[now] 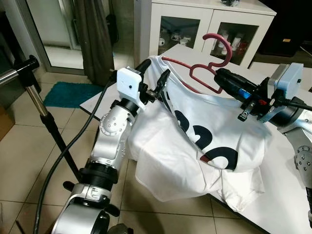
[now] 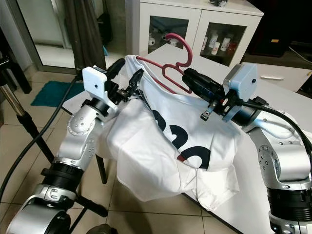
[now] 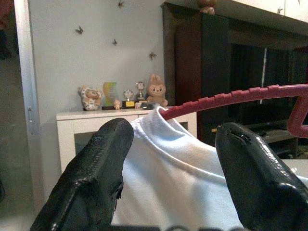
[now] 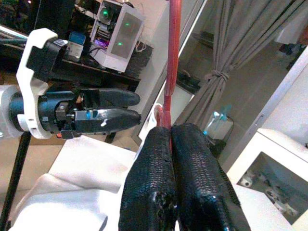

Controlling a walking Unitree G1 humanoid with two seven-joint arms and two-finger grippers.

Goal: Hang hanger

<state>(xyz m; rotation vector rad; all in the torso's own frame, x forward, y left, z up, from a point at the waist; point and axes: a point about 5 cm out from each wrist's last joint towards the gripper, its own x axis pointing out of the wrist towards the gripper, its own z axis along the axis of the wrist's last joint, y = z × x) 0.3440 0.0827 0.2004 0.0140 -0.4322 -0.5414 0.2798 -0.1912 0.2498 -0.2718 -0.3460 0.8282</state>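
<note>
We pinch the red hanger point(image 1: 204, 73) in our right gripper point(image 1: 222, 78), fingers clamped together on it; our left gripper point(image 1: 155, 80), fingers apart, straddles the white shirt point(image 1: 195, 141) on that hanger.

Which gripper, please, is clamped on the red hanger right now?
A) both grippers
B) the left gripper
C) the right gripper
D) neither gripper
C: the right gripper has its fingers shut on the red hanger, while the left gripper is open around the white shirt.
</note>
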